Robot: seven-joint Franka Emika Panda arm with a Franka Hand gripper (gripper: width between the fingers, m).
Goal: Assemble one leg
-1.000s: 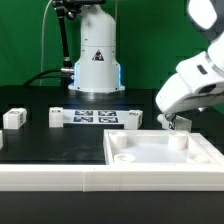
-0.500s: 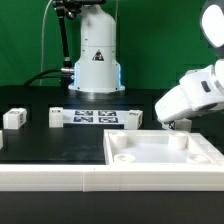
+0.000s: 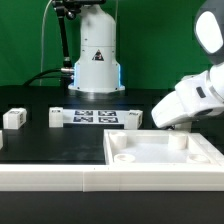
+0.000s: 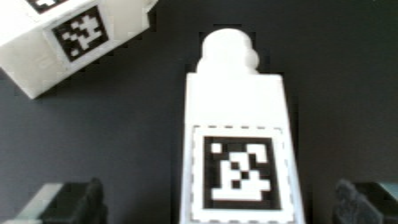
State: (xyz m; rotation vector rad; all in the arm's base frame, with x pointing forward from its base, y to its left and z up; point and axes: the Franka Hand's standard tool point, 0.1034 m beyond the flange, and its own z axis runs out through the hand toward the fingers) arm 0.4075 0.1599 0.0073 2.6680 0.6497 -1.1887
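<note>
Straddling the tagged end of the leg (image 4: 237, 130), the fingers (image 4: 71, 203) stand apart with dark worktop (image 3: 60, 140) showing on each side of the post, so nothing is gripped yet. The leg lies flat on the worktop with a marker tag facing up and its rounded peg pointing away from the fingers. In the exterior view it is hidden. Only the arm (image 3: 190, 100) shows, hanging low just behind the far rim of the large white panel (image 3: 160, 150), on the exterior view's right.

The main risk is probably an uneven close. The gap to one finger looks wider than the gap to the other, so the nearer finger would touch first and shove or twist the leg before the second one arrives. The fingers also sit near the end of the leg rather than its middle, so a grip taken here could let the long peg end droop or swing when lifted. That would spoil the alignment needed for a socket.

How high the fingers hang above the worktop cannot be told, and closing too high would only pinch the top edges and let the leg slip out. A second tagged white block (image 4: 71, 40) lies near the peg end, and a sliding leg could knock it. The panel's rim is close enough to the arm that a careless sideways move might clip it.
</note>
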